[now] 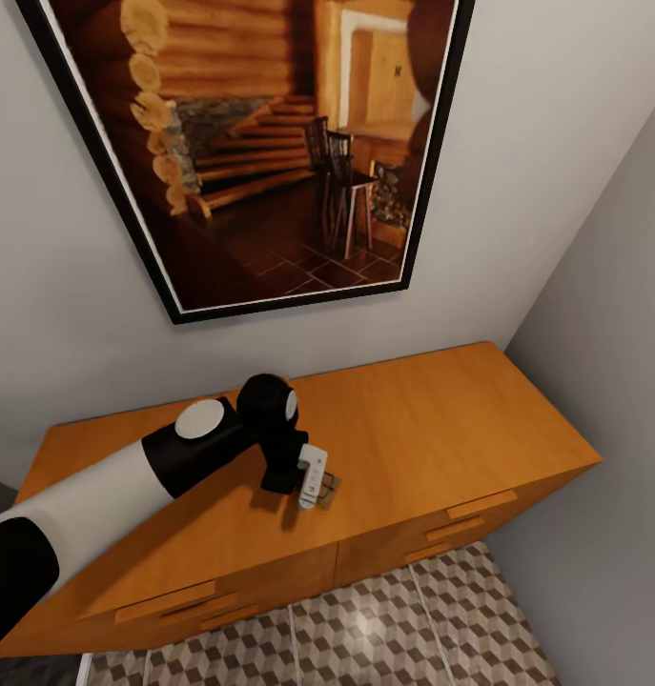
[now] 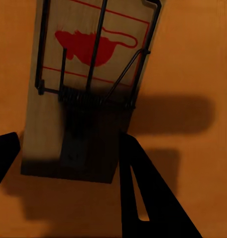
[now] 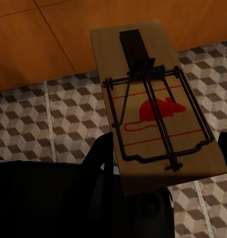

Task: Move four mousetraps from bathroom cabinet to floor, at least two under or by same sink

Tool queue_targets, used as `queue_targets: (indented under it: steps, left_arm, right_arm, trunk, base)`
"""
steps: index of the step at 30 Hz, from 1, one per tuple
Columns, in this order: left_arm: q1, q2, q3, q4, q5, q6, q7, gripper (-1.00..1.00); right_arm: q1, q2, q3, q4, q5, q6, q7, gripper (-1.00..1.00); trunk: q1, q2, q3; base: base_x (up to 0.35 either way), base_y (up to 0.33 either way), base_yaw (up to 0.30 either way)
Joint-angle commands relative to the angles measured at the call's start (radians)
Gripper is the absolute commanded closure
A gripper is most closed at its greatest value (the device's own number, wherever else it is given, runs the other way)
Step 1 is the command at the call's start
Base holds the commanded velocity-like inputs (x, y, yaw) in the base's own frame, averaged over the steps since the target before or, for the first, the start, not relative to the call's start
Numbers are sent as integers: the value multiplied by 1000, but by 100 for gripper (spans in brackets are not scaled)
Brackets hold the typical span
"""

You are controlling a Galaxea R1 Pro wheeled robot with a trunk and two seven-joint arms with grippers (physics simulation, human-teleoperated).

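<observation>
The left gripper (image 1: pixel 313 479) squeezes one mousetrap (image 2: pixel 88 74) over the cabinet (image 1: pixel 441 410) top. The right gripper (image 3: pixel 163 158) probably pinches another mousetrap (image 3: pixel 153 109) above the bathroom floor (image 3: pixel 39 119). No trap shows on the floor yet.

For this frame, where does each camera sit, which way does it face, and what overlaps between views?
Head view: high on the robot, looking down at the orange-brown wooden cabinet and cube-patterned floor tiles; left arm and left end effector show.
Left wrist view: along the dark fingers at a tan wooden mousetrap over the cabinet top.
Right wrist view: over floor tiles, second mousetrap gripped.
Shared: cabinet in all three; floor tiles in the head and right wrist views.
</observation>
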Motion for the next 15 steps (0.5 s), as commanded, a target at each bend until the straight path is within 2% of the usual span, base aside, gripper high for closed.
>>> queue_targets:
  steps: [1, 9, 15]
  left_arm:
    - [-1, 1, 4, -3, -6, 11, -7, 100]
    - [-1, 1, 45, -21, -6, 11, -7, 100]
    - [-1, 1, 61, -21, -6, 11, -7, 100]
  right_arm:
    - [-1, 0, 5, 1, -12, -3, 6, 100]
    - [-1, 0, 5, 1, -12, -3, 6, 100]
    - [-1, 0, 5, 1, -12, -3, 6, 100]
  trunk:
    - [1, -2, -2]
    - [1, -2, -2]
    - [1, -2, -2]
  base:
    - [0, 0, 0]
    - [0, 0, 0]
    - [0, 0, 0]
